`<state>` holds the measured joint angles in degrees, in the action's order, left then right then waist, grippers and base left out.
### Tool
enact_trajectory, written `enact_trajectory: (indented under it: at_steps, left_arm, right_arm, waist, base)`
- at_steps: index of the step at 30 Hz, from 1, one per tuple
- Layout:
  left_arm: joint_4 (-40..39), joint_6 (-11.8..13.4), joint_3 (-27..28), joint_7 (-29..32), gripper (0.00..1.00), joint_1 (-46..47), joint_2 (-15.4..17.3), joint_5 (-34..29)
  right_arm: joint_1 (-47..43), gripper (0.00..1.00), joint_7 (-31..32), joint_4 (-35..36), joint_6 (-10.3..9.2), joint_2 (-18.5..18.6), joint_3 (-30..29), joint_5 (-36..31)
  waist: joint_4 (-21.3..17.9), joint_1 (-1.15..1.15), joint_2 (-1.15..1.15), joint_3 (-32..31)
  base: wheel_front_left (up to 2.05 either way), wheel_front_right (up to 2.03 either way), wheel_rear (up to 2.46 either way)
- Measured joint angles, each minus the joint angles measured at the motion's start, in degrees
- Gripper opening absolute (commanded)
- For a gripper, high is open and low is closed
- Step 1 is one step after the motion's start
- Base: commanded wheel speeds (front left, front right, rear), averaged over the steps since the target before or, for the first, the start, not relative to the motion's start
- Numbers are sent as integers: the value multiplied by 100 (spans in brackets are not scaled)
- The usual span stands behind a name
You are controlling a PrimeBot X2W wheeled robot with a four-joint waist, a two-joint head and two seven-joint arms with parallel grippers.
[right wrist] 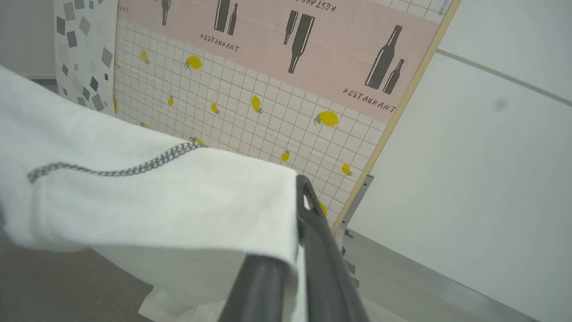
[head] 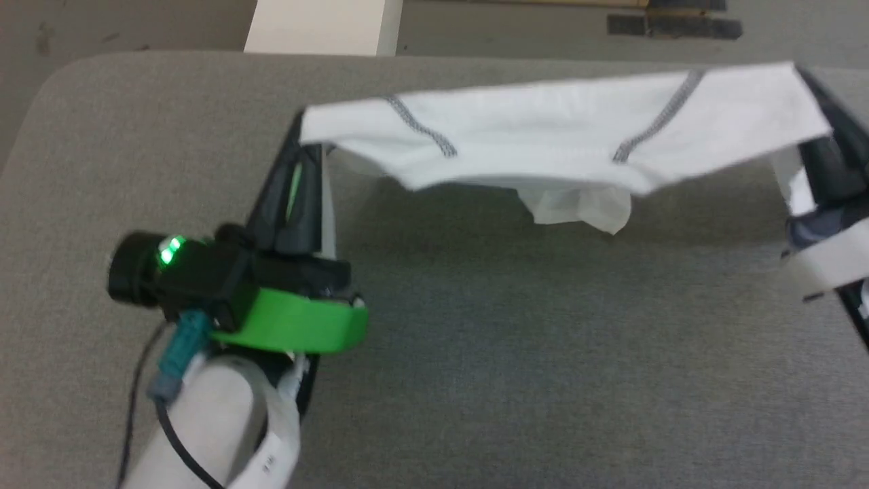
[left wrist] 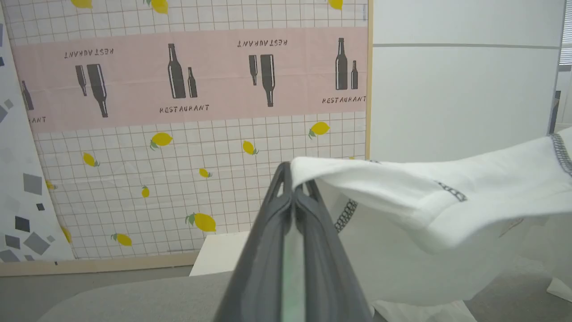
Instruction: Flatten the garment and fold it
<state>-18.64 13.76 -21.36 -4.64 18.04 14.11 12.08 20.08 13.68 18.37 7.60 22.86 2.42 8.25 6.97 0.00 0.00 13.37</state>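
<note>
The white garment (head: 557, 132) with grey stitched trim hangs stretched in the air above the grey table (head: 475, 353), held at both ends. My left gripper (head: 302, 139) is shut on its left corner. At the far right edge, my right gripper (head: 808, 78) is shut on the other corner. In the left wrist view the closed left gripper (left wrist: 292, 176) pinches the garment (left wrist: 424, 205), which drapes off to the right. The right wrist view has the garment (right wrist: 156, 197) draped over my shut right gripper (right wrist: 300, 188) and spreading left. A fold of cloth sags below the middle.
A white box (head: 322, 27) stands beyond the table's far edge. A patterned panel (left wrist: 187, 125) with lemons and bottles and a white wall (left wrist: 460, 89) lie behind. The table's rounded corner is at the far left.
</note>
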Motion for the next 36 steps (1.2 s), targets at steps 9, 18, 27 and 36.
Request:
enact_trajectory:
  at_steps: [9, 18, 27, 36]
  left_arm:
    - [-146, -412, 323, 1149, 0, 1718, 420, 26]
    - [-144, -608, 368, 2241, 0, 3084, 546, 96]
    - [375, -644, 430, 3126, 0, 3579, 433, 525]
    - [1601, -560, 501, 3274, 0, 4864, 367, 387]
  right_arm:
    - [1761, 0, 226, -31, 0, 327, 344, -99]
    - [2859, 0, 513, -256, 0, 528, 798, 98]
    - [3314, 0, 1159, -642, 0, 392, 1055, 838]
    - [4704, 0, 1449, -1716, 0, 322, 1340, 1012]
  waist:
    - [-372, 0, 0, -584]
    - [-658, 0, 0, -673]
    - [-754, 0, 0, -523]
    - [-850, 0, 0, 103]
  base:
    - [0, 0, 0]
    - [0, 0, 0]
    - [0, 0, 0]
    - [0, 0, 0]
